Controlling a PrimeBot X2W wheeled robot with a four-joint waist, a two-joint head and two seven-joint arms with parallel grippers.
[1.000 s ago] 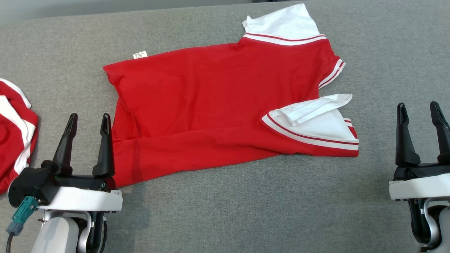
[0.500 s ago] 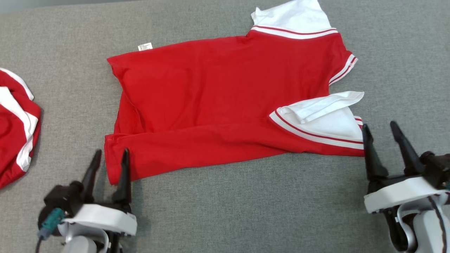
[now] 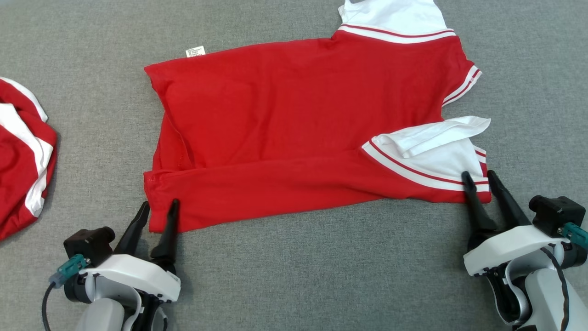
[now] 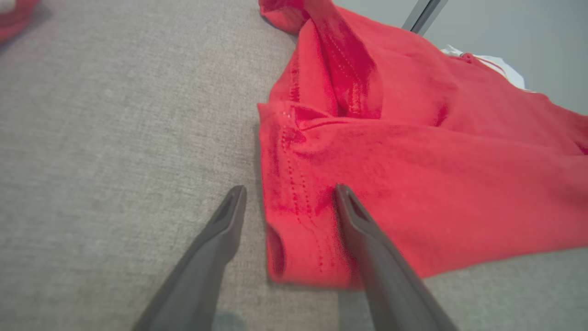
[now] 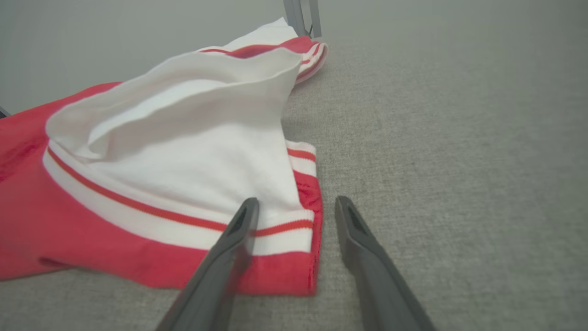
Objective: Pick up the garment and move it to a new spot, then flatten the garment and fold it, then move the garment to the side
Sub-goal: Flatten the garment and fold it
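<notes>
Red garment (image 3: 298, 115) lies spread on grey bench (image 3: 321, 276), near edge already doubled over. Left tool (image 3: 160, 203) fingers apart, straddling near-left hem corner. Right tool (image 3: 478, 174) fingers apart around near-right striped corner. Probably placed so both corners lift evenly for folding.

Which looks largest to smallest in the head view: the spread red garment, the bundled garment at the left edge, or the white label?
1. spread red garment
2. bundled garment, cropped by the picture's edge
3. white label
</notes>
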